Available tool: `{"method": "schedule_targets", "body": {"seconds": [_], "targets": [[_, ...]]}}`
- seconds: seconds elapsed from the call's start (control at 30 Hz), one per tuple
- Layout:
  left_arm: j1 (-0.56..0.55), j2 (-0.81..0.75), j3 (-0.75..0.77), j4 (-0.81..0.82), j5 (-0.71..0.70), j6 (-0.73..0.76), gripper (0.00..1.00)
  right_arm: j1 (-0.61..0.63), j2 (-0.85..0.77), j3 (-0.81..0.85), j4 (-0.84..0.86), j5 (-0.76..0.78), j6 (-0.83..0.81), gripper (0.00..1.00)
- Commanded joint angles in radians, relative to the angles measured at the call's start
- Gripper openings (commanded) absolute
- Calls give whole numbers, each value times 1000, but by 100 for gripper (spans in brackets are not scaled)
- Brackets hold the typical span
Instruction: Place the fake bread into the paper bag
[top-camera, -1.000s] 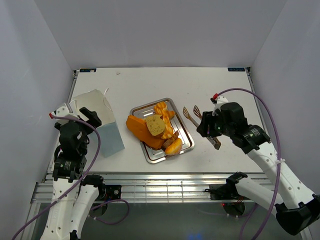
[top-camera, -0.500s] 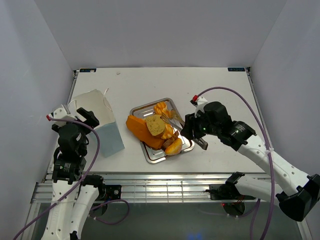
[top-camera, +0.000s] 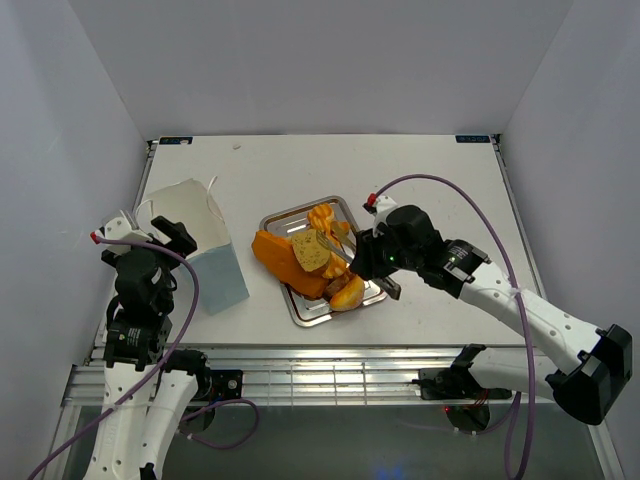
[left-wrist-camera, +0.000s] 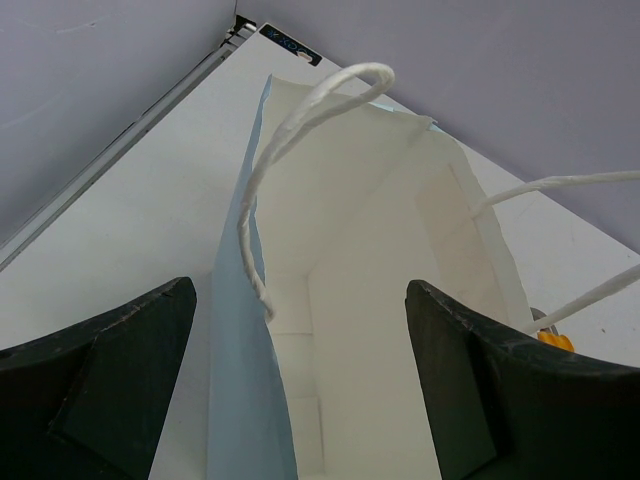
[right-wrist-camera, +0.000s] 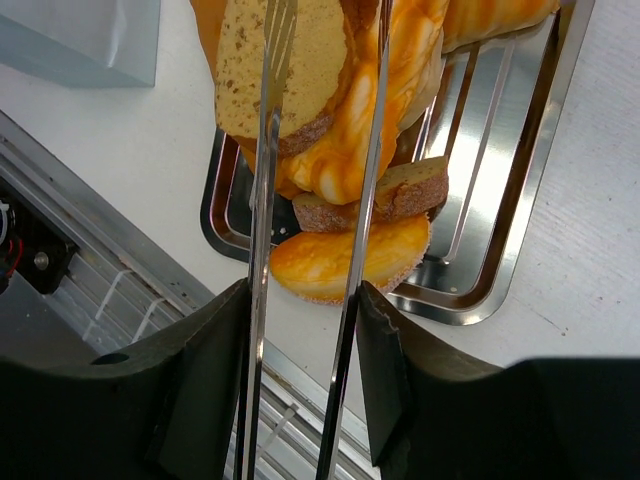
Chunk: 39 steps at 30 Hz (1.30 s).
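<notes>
Your right jaws (right-wrist-camera: 300, 300) pinch metal tongs (right-wrist-camera: 262, 230), tong arms apart. Twisted pastry (right-wrist-camera: 350, 150) straight ahead between tong arms, long axis along them, on silver tray (right-wrist-camera: 500, 200). Paper bag (left-wrist-camera: 350, 300) between spread left jaws (left-wrist-camera: 300, 295), mouth open.

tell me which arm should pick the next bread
Right. The right gripper holds tongs whose tips straddle the bread on the tray. The left gripper stands open at the bag's mouth, away from the tray.
</notes>
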Motion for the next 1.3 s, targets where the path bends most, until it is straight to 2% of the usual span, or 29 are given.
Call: {"method": "schedule_targets", "body": {"seconds": [0.0,0.43,0.7,1.27], "targets": [[-2,-2,-5,9,-1,9,96,7,8,-11,75,10,11,50],[-2,-4,-5,9,-3,9,96,15,46,-44,97,-11,17,49],[-2,-4,-3,9,-6,9,96,17,36,-21,97,-41,26,32],[-3,-34,24,-15,-52,-14,98,17,-29,23,80,-42,43,15]]}}
